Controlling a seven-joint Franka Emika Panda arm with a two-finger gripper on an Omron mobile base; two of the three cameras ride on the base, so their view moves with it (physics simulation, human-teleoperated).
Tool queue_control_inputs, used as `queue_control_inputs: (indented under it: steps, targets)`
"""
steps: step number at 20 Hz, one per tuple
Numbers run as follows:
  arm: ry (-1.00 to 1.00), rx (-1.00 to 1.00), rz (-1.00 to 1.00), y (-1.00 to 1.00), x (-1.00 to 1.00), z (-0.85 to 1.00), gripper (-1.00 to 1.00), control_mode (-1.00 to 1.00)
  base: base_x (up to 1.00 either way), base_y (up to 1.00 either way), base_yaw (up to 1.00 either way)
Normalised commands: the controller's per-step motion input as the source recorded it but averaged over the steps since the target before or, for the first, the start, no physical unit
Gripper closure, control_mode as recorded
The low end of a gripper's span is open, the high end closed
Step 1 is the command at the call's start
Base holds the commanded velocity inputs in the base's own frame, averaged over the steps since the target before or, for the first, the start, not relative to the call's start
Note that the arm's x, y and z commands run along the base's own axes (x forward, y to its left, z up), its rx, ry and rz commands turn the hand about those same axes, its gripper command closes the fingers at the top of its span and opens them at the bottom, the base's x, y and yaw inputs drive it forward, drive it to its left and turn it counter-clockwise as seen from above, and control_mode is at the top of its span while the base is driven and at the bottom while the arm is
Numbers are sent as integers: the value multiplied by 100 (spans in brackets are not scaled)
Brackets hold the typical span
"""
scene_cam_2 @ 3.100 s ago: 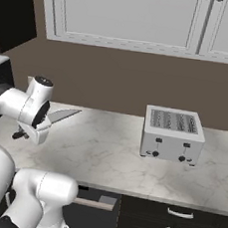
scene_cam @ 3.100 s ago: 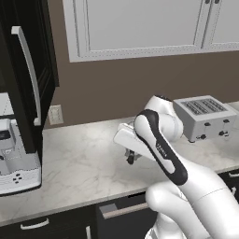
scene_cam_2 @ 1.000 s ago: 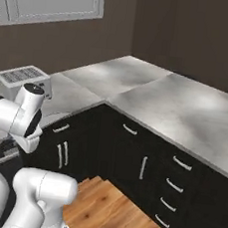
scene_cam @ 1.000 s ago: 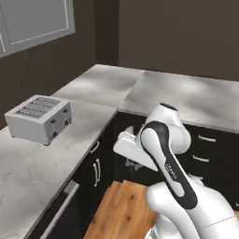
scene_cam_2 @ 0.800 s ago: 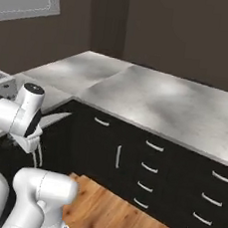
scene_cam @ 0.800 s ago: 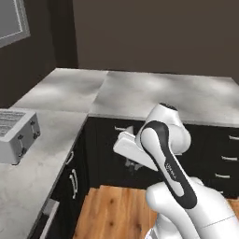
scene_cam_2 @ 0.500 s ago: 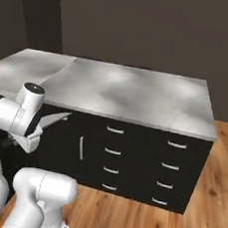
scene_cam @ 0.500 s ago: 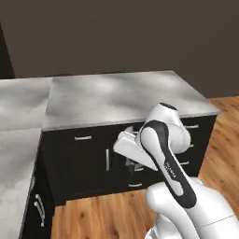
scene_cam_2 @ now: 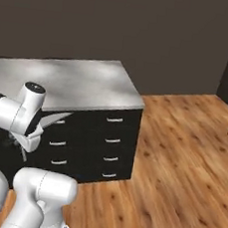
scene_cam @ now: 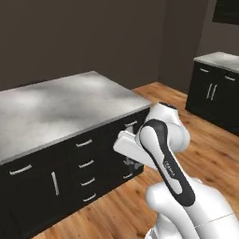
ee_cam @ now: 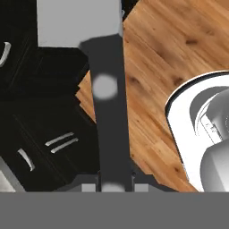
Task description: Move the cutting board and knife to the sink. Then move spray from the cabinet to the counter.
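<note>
Swinging with the base, both base views have left the toaster behind. The knife [ee_cam: 107, 112] is clamped by its black handle in the closed end effector [ee_cam: 108, 181], blade [scene_cam_2: 52, 119] jutting ahead; dark cabinet drawers [scene_cam_2: 110, 145] and wood floor [scene_cam_2: 181, 158] lie beyond, so transport to the sink seems underway.

We see the knife [ee_cam: 107, 107] in the hand view with its blade cut off by the top edge and the handle's lower end lost between the finger tips [ee_cam: 89, 187]. In the right base view much of the blade juts out past the gripper. In the left base view the gripper shows beside the wrist; we can faintly make out its fingers.
</note>
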Motion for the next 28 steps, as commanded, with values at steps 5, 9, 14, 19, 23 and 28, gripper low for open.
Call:
queue_control_inputs:
  steps: [5, 9, 14, 19, 23, 28]
  targets:
    - [0, 0, 0, 0, 0, 0, 100, 100, 11, -3, -73]
    - [0, 0, 0, 0, 0, 0, 100, 100, 19, -4, -67]
    - [0, 0, 0, 0, 0, 0, 100, 100, 35, -4, -52]
    - [0, 0, 0, 0, 0, 0, 100, 100, 62, -1, -29]
    - [0, 0, 0, 0, 0, 0, 100, 100, 79, -7, -6]
    - [0, 0, 0, 0, 0, 0, 100, 100, 84, -18, 0]
